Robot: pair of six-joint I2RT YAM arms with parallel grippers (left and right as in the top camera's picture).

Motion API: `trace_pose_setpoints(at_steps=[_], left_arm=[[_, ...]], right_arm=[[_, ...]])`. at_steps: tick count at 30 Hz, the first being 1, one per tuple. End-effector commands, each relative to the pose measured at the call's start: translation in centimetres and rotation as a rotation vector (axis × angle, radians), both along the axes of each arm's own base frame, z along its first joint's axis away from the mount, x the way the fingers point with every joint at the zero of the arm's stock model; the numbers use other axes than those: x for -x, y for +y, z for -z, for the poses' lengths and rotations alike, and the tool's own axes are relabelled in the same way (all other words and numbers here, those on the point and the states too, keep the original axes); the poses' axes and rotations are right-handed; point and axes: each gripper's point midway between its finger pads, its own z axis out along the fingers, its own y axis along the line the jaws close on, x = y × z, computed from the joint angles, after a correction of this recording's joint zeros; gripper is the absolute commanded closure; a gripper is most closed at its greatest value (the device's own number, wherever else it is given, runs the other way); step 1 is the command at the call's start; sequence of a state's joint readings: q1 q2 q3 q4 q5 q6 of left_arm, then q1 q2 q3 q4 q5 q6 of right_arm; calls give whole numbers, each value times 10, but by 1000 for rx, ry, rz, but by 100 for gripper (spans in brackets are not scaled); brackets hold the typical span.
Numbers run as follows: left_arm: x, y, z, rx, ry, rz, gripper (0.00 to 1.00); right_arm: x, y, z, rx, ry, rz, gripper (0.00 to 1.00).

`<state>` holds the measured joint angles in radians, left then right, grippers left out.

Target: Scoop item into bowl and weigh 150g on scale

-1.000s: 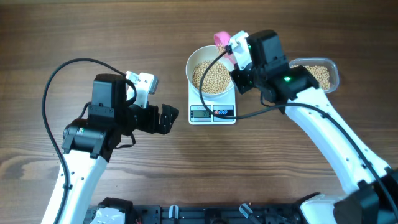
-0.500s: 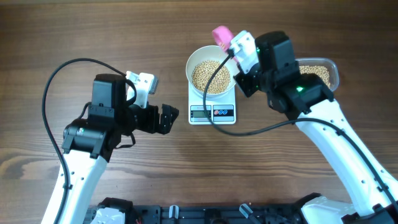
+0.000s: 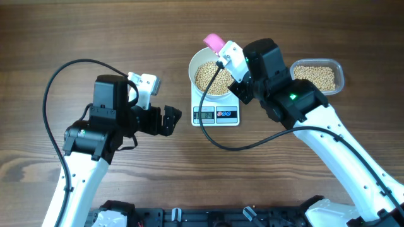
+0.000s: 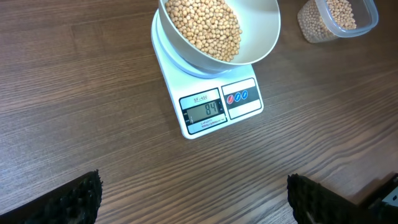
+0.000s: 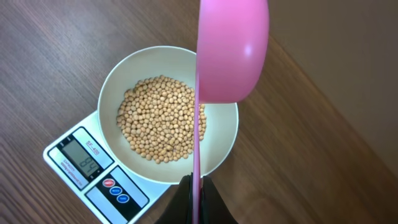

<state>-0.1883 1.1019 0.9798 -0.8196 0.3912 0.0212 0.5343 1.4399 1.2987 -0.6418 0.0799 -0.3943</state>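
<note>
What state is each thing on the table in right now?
scale: on, display reads 84.
bowl: on the scale, partly filled with beans.
tub: open, holding beans.
scoop: pink, held above the bowl's rim.
left end effector: open, empty.
right end effector: shut on the scoop's handle.

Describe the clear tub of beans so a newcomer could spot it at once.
Find the white scale carrying a round white bowl. The tub sits on the wood to its right. Unlike the bowl, it is clear, rounded-rectangular and off the scale.
</note>
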Motion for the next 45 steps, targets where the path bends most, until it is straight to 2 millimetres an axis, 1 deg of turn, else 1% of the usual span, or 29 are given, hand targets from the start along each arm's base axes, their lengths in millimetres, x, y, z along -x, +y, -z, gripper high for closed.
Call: trace_pose_setpoints(at_steps=[1,3,5,8,10,12,15,18,21,23,25,27,28,31,33,35,40,43,45], left_arm=[[0,0,0,8,4,2,0],[0,0,0,8,4,2,0],[0,0,0,8,4,2,0],[0,0,0,8,4,2,0],[0,0,0,8,4,2,0],[0,0,0,8,4,2,0],[0,0,0,8,4,2,0],[0,0,0,8,4,2,0],[0,0,0,8,4,2,0],[0,0,0,8,4,2,0],[0,0,0,8,4,2,0],[0,0,0,9,4,2,0],[0,0,0,8,4,2,0],[0,0,0,8,4,2,0],[0,0,0,8,4,2,0],[0,0,0,8,4,2,0],[0,0,0,8,4,2,0],[0,0,0,8,4,2,0],[0,0,0,8,4,2,0]], right_arm=[[1,8,-16,-166,35,76,96],[8,19,-17,-268,104,25,96],[9,19,-21,-369,164,25,96],[5,8,-30,-553,266,58,96],[3,-5,-40,-680,328,58,96],[-2,-30,-53,-807,373,68,96],[-10,-70,-61,-920,395,140,96],[-21,-129,-55,-949,359,309,96],[-23,-184,-41,-933,331,502,96],[-19,-210,-33,-926,325,593,96],[-12,-232,-28,-896,304,623,96],[-8,-246,-24,-877,295,657,96],[-7,-256,-19,-852,291,705,96],[-1,-291,1,-698,260,889,96],[2,-306,10,-608,247,967,96],[1,-304,14,-562,251,932,96],[-5,-288,28,-482,286,817,96],[-9,-279,46,-433,337,773,95],[-10,-277,56,-401,365,781,96]])
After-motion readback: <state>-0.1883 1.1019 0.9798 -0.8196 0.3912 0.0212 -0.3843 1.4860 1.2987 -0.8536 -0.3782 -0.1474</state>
